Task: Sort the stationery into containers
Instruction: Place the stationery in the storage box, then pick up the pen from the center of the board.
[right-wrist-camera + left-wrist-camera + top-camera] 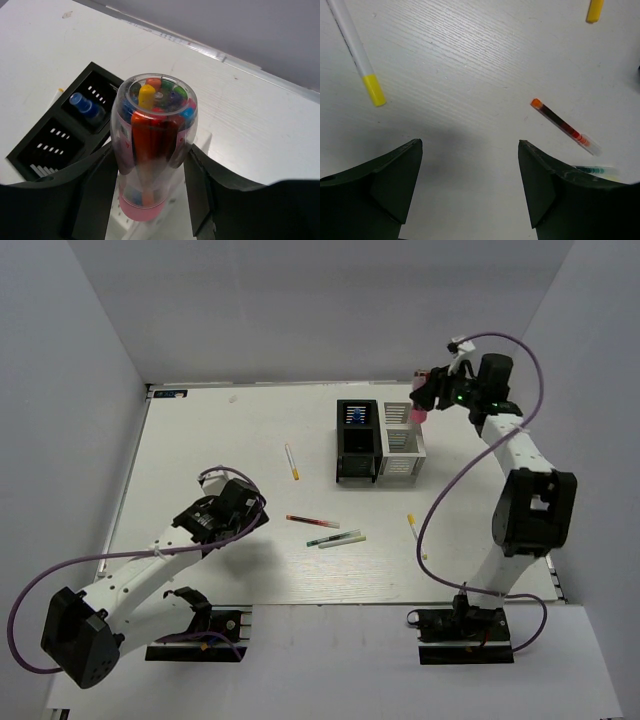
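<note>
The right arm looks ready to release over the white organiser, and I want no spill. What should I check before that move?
1. Grip: right gripper has its jaws shut on the pink-based cylinder: ok.
2. Cylinder centred over a compartment of the white organiser: cannot tell.
3. White organiser upright beside the black organiser: ok.
4. The left gripper open, far from both organisers: ok.
5. All stationery sorted: not ok, the red pen lies loose.

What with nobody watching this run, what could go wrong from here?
The right gripper holds the clear pink-based cylinder over the white organiser; it looks wide, so it may catch a rim and tip. The left gripper hangs open over bare table, the red pen off to one side; closing here would likely grab nothing.
</note>
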Available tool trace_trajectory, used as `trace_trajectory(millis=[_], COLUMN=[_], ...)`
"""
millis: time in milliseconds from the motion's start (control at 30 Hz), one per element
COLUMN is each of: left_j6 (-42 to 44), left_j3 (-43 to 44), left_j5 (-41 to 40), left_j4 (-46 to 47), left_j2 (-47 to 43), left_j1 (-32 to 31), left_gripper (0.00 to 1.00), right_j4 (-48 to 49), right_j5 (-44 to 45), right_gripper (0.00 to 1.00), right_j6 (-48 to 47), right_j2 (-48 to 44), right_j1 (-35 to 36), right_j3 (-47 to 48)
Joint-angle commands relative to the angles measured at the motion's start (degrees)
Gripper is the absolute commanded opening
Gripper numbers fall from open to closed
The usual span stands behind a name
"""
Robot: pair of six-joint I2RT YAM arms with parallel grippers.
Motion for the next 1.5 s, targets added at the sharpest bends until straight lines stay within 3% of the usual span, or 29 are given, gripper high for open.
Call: trace_trajectory(millis=[0,133,333,433,467,600,800,1000,1033,1233,1367,1467], left_j6=[-1.8,-3.0,-4.0,-5.1,-6.0,-7.9,-8.9,-8.9,-8.9,-7.3,-6.7,-4.5], left_j3=[2.4,2.4,1.3,0.8,0.8,1.7,6.5,8.0,8.0,7.5,6.9,8.5], left_j5=[-1.5,-1.5,-1.5,-1.5,-1.5,-3.1,-6.5,-8.5,-8.5,-7.3,-7.3,-8.9], left_j4=[-1.1,-1.7,-2.9,-2.9,-2.9,-3.5,-5.2,-5.7,-5.2,-3.9,-3.9,-3.2], left_j2=[-0.4,-1.6,-2.8,-2.8,-2.8,-0.3,11.3,14.3,14.3,17.6,18.9,18.3], left_j1=[0.1,0.1,0.1,0.1,0.1,0.1,0.7,2.4,2.4,6.0,7.3,8.0], left_gripper=[0.87,0.87,0.87,0.96,0.98,0.99,0.99,0.99,0.99,0.99,0.99,0.98], right_j4=[13.2,15.1,19.0,18.9,19.2,19.4,19.7,20.8,20.8,17.7,15.9,11.9], right_j5=[-0.4,0.7,1.8,1.8,1.4,-0.5,-1.0,-2.5,-2.3,-1.9,-1.7,-2.3], right_gripper=[0.00,0.00,0.00,0.00,0.13,0.37,0.51,0.58,0.69,0.84,0.84,0.73], right_j6=[0.7,1.1,0.5,-0.4,-0.7,-2.2,-2.3,-1.4,-1.3,-1.4,-1.6,-1.4], right_j2=[5.9,13.2,15.8,16.6,16.3,14.8,12.4,8.0,5.6,-0.8,-3.8,-6.0], right_j1=[2.7,4.7,6.4,6.7,6.9,7.0,6.7,6.5,6.5,6.4,5.9,5.6], right_j3=[4.7,11.3,12.2,10.5,8.7,4.5,2.0,0.2,-0.4,-4.5,-7.1,-8.3])
